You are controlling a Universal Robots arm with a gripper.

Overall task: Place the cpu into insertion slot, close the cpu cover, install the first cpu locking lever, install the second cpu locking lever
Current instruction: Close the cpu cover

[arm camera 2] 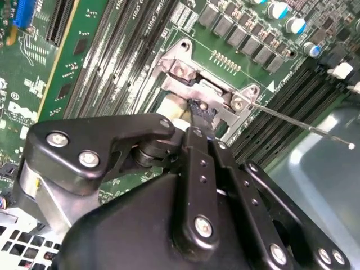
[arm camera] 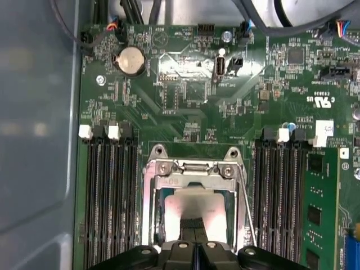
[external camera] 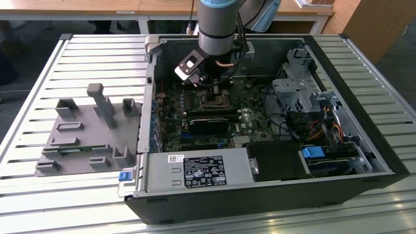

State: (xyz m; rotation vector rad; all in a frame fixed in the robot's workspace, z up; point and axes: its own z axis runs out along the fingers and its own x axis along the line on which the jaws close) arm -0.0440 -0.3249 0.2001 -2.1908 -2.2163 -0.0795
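The cpu [arm camera: 185, 205] shows its pale metal top inside the insertion slot [external camera: 216, 101] on the green motherboard, and is seen again as a pale patch in the second wrist view [arm camera 2: 173, 106]. The cpu cover [arm camera: 191, 181] lies as a metal frame around it, hinged at the side away from the gripper. My gripper [arm camera: 194, 224] is shut, its dark fingertips pressed together just above the chip's top [arm camera 2: 201, 112]; I cannot tell if they touch. A thin wire locking lever [arm camera 2: 304, 126] slants out from the socket's corner [arm camera: 246, 208].
Black memory slots [arm camera: 109, 197] flank the socket on both sides, with a green card [arm camera: 332, 214] beyond one bank. The open case holds a power supply [external camera: 195, 170] and a drive cage [external camera: 295, 90]. A grey fixture [external camera: 85, 131] sits on the slatted table at the exterior view's left.
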